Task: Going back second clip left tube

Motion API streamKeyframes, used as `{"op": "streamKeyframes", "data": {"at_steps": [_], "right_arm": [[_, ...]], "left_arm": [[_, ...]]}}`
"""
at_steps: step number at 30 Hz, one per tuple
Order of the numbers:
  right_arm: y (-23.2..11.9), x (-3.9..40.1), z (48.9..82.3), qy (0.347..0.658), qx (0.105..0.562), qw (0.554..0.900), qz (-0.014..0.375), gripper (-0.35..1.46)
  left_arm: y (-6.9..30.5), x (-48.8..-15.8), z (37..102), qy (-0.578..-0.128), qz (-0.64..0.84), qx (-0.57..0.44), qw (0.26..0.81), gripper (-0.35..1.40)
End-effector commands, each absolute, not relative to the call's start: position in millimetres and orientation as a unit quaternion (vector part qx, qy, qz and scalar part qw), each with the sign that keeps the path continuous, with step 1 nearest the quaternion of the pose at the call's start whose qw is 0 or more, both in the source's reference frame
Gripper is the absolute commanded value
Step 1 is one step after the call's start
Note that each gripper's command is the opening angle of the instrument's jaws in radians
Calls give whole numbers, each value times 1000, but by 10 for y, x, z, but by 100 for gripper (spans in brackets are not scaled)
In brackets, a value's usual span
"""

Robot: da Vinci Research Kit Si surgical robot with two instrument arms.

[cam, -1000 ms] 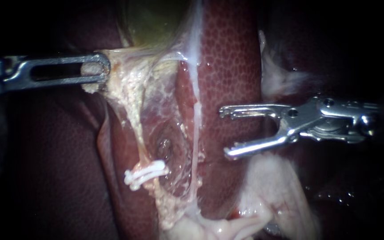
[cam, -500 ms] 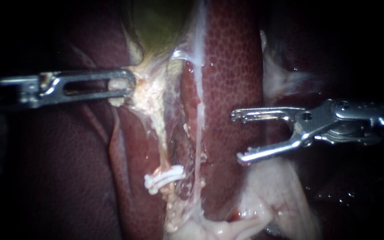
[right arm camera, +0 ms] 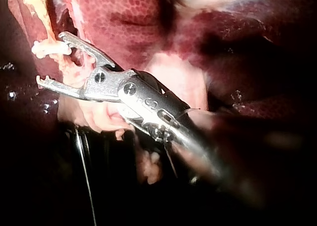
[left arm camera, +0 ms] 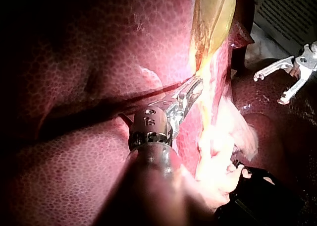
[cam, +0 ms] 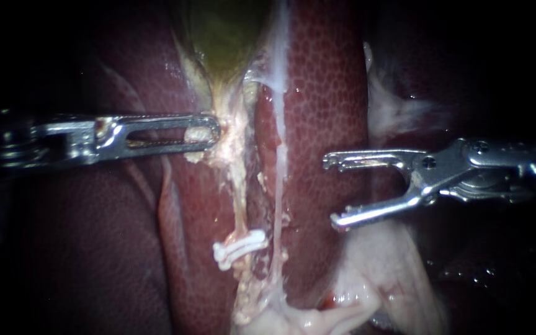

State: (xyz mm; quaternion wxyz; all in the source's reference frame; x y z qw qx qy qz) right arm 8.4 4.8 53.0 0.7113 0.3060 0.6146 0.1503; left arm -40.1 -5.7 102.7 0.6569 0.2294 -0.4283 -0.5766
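The left tube (cam: 238,198) runs straight up from the white clip (cam: 238,247) that sits across it. Above the clip, my left tool (cam: 212,131) pinches the pale tissue (cam: 231,146) at the tube's top, I think to keep it tight. My right tool (cam: 331,191) waits to the clip's right, over the liver (cam: 324,93), jaws spread and empty. The tube above the clip is bare, with room to work. A thin second tube (cam: 277,186) lies close beside it.

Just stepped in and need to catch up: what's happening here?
The left instrument grips pale tissue below the gallbladder, holding the left tube taut. A white clip sits across that tube. The right instrument is open and empty over the liver, apart from the tube.
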Motion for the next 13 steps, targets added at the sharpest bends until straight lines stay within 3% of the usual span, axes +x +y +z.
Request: {"op": "streamKeyframes", "data": {"at_steps": [1, 13], "right_arm": [[49, 84, 531, 615, 306, 711, 150, 60], [50, 84, 529, 615, 306, 711, 151, 60]], "left_arm": [[-56, -400, 1026, -429, -576, 230, 657, -35], [-55, -400, 1021, -429, -574, 234, 657, -35]]}}
